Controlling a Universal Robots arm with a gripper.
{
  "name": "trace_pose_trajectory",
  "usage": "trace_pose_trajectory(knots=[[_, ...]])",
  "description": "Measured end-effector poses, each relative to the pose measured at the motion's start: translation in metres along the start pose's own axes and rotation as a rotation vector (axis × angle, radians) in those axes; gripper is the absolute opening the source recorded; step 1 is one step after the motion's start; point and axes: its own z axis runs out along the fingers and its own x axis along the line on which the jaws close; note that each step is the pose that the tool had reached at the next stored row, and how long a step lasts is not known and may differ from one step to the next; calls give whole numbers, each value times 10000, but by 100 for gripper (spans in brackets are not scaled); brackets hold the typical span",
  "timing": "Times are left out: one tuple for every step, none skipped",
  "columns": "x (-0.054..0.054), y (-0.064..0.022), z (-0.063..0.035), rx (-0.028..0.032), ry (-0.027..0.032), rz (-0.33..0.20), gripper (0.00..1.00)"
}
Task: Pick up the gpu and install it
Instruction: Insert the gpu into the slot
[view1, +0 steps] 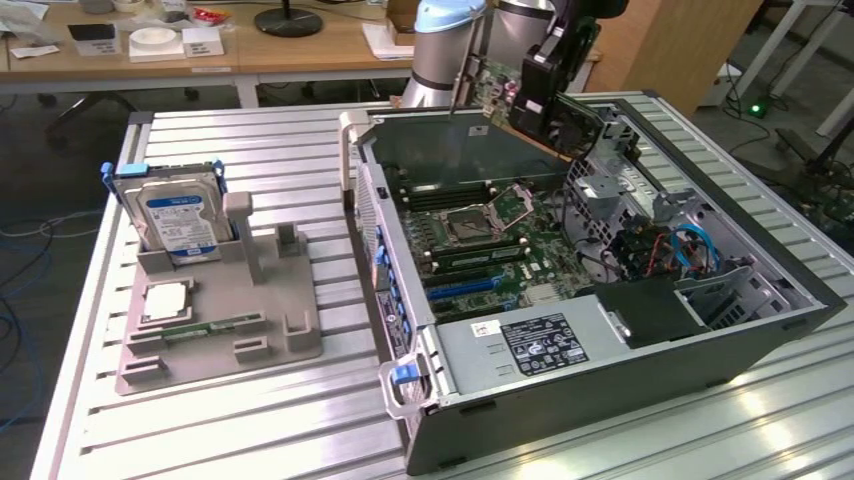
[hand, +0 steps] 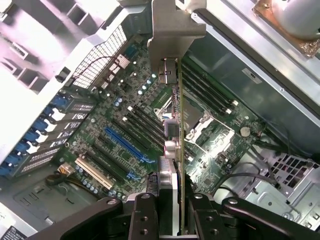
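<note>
1. Spanning the scene, a ribbed silver metal table (view1: 267, 420) carries an open computer case (view1: 601, 370) lying on its side, with its interior facing up.
2. Behind the case stand wooden desks (view1: 267, 50) with small items on them, and a hard floor shows past the table's edges.
3. Beside the case, on the exterior view's left, sits a matte grey moulded holder (view1: 227, 320). A silver hard drive (view1: 178, 220) with a blue-and-white label stands upright in it.
4. Inside the case lies a green motherboard (view1: 494, 240) dense with small parts. In the wrist view it shows long dark slots and one blue slot (hand: 122, 142).
5. Above the far rim of the case, the black gripper (view1: 541, 95) hangs from the pale arm.
6. The gripper (hand: 172, 200) is clamped on the gpu (hand: 172, 130), its dark fingers (hand: 145, 215) pressing both faces of the thin card.
7. The gpu (view1: 497, 88) is held in the air over the case's open interior, clear of the motherboard. It is seen edge-on from the wrist, with its flat silver bracket (hand: 172, 30) at the end away from the gripper.
</note>
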Motion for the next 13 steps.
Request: trace_pose_trajectory(knots=[[0, 0, 1, 0, 3, -90, 28], [0, 0, 2, 0, 7, -175, 28], [0, -1, 3, 0, 11, -262, 28], [0, -1, 4, 1, 14, -351, 28], [0, -1, 5, 0, 18, -439, 28], [0, -1, 6, 1, 22, -526, 28], [1, -1, 8, 1, 25, -608, 28], [1, -1, 8, 1, 30, -700, 28], [1, -1, 9, 1, 33, -786, 28], [1, -1, 11, 1, 36, -874, 28], [1, -1, 12, 1, 40, -962, 28], [1, -2, 13, 1, 43, -1051, 28], [1, -1, 13, 1, 47, -1141, 28]])
